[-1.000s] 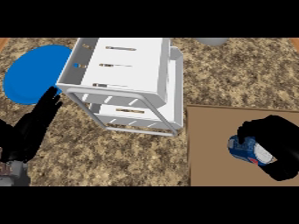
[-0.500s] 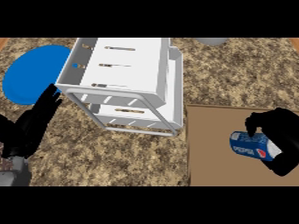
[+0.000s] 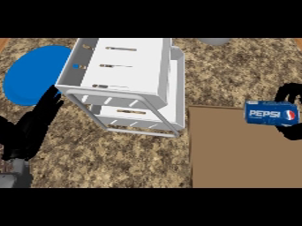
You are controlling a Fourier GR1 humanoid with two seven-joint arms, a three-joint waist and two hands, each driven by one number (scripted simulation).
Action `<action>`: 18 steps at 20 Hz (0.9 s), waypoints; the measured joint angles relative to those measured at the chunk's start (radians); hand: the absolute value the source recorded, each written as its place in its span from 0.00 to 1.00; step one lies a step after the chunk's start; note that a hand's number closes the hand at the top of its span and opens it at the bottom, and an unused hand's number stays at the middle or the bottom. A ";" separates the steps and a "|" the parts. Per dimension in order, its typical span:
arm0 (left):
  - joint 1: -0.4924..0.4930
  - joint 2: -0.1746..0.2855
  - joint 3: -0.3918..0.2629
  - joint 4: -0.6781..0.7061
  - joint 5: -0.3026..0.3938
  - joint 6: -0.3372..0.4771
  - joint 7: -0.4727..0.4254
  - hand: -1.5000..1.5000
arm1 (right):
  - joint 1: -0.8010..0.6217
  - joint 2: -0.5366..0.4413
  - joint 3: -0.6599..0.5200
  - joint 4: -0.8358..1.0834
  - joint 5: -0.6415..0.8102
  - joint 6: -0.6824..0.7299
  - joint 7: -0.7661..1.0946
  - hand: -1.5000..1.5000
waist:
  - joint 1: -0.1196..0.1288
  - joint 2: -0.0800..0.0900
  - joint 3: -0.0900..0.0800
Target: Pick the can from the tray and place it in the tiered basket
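Can (image 3: 271, 113): blue, label legible, lying on its side in the right hand (image 3: 301, 96), whose fingers and thumb are clamped round it. It sits over the far right part of the tray (image 3: 245, 159), well apart from the basket.
Tray: brown, flat, on the tabletop (image 3: 245, 70).
Tiered basket (image 3: 124, 75): white, two levels, left of the tray, near its far corner.
Left hand (image 3: 28, 130): fingers straight and apart, holding nothing, beside the basket's left wall.
Plate (image 3: 26, 81): blue, beyond that hand.
Step in hand, as judged: pick made, carry to come.
Next move calls for travel leftward, high enough to pass the basket's rim, then lowering into a tier.
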 measured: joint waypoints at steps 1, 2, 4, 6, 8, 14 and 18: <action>0.001 0.001 0.002 -0.002 0.002 -0.001 0.002 0.50 | -0.018 0.007 -0.030 -0.003 -0.045 0.002 -0.017 1.00 | -0.001 0.000 0.000; 0.003 -0.002 0.000 0.000 -0.004 0.002 -0.001 0.50 | -0.035 0.022 -0.050 -0.018 -0.083 0.004 -0.022 1.00 | -0.002 -0.001 0.000; 0.014 -0.002 0.000 -0.008 -0.005 -0.001 -0.003 0.50 | -0.064 0.044 -0.084 -0.052 -0.161 0.023 -0.027 1.00 | -0.003 -0.003 0.000; 0.002 -0.006 0.004 0.011 -0.010 0.000 -0.007 0.50 | -0.080 0.053 -0.107 -0.110 -0.225 0.061 -0.009 1.00 | -0.007 -0.003 -0.001; 0.003 -0.021 -0.006 -0.003 -0.026 0.013 -0.003 0.50 | -0.099 0.053 -0.127 -0.164 -0.280 0.109 0.027 1.00 | -0.007 -0.003 -0.001; 0.007 -0.020 0.003 -0.015 -0.032 -0.001 0.012 0.50 | -0.209 0.084 -0.086 -0.345 -0.385 0.249 0.275 1.00 | -0.003 -0.003 -0.002; -0.006 -0.022 0.014 0.000 -0.032 -0.019 0.010 0.50 | -0.301 0.137 -0.011 -0.401 -0.390 0.273 0.419 1.00 | 0.001 -0.002 -0.002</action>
